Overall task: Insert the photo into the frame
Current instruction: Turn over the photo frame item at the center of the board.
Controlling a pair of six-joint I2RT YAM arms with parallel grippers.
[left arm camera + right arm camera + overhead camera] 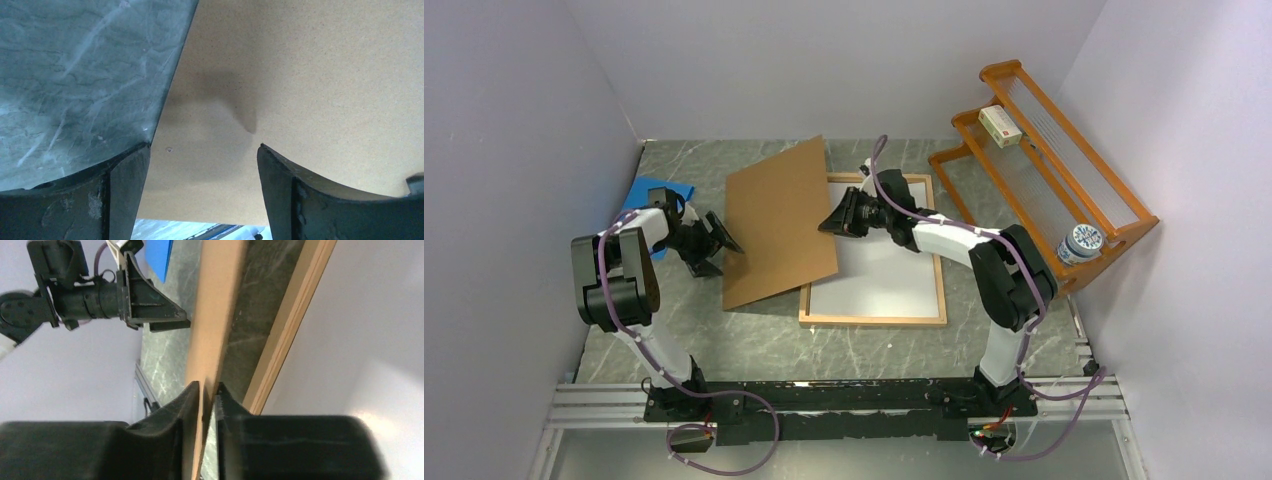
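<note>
Top external view: a grey marbled worktop (754,345), its things spread from a blue sheet on the left to a slatted rack on the right.
Blue sheet (656,192): lies flat at the far left, partly behind the left arm.
Left gripper (722,255): wide open and holding nothing, just beside the left edge of the hardboard panel. The left wrist view shows the board beyond its spread fingers (125,190), not pinched.
Hardboard panel (779,220): brown, skewed to the frame, its right part over the frame's left side. That edge looks lifted.
Right gripper (826,222): slightly open around the panel's right edge, not gripping it. The right wrist view shows its fingers (185,405) on either side of the thin board, with a gap wider than the board.
Frame (874,320): flat on the worktop right of centre, its left border partly under the panel.
Photo (884,270): I take the white sheet filling the frame to be the print, face down. No printed side shows, so I can't be sure.
Rack (1064,170): well apart on the right, holding a small box and a tin.
Step in hand: likely shifting the backing panel by its right edge.
Doing it well: pinch the edge firmly, square the board to the border before lowering it, and avoid dragging it across the print. The left gripper could steady the free edge.
</note>
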